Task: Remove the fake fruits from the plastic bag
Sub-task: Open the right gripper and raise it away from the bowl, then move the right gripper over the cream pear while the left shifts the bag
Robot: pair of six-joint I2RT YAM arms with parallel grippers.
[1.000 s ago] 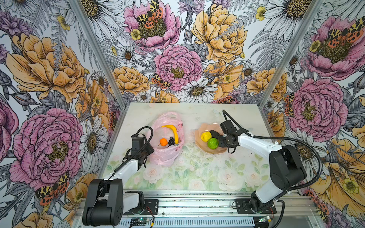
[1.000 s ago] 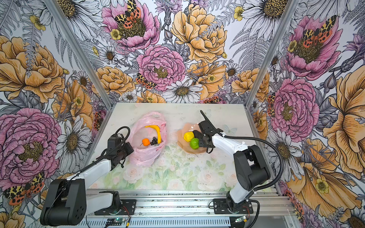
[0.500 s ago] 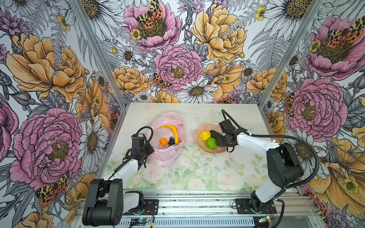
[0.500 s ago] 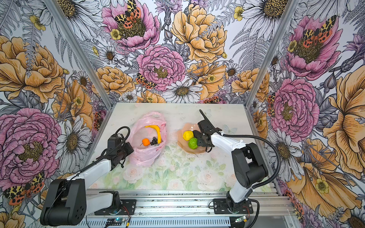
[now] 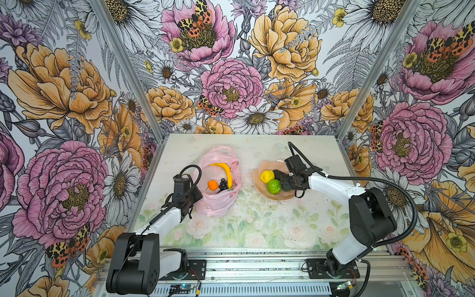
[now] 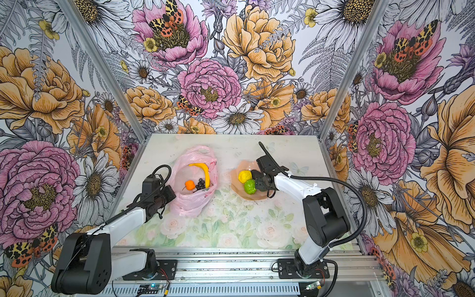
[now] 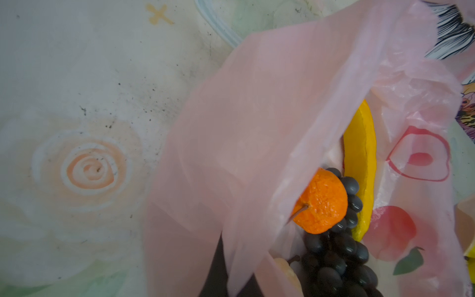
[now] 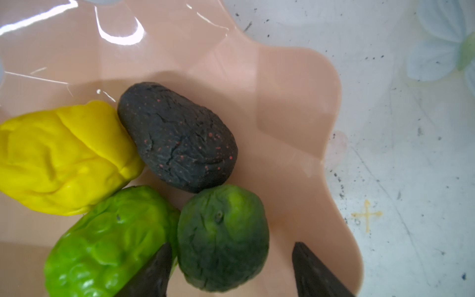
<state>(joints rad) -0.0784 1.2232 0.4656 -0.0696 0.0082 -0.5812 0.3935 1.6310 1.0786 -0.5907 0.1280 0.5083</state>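
The pink plastic bag [image 5: 219,204] lies left of centre on the table, mouth open. Inside it lie a yellow banana [image 5: 226,171], an orange [image 5: 212,184], a dark grape bunch [image 5: 223,184] and a cream piece [image 7: 288,275]. My left gripper [image 5: 194,196] is shut on the bag's near-left rim [image 7: 246,246]. My right gripper [image 8: 231,245] hangs open low over the peach bowl [image 5: 279,198]. A dark green lime [image 8: 222,236] rests in the bowl between its fingers, with a gap on one side. Beside the lime lie an avocado [image 8: 177,138], a lemon [image 8: 64,156] and a lumpy green fruit [image 8: 110,241].
The bowl [image 6: 253,198] stands right of the bag [image 6: 191,203] with a strip of bare table between them. Flowered walls close in the table at the back and on both sides. The arm bases sit on a rail at the front edge.
My right gripper's jaws have spread wider over the bowl and the lime now lies loose between them. The left gripper and the bag have not moved.
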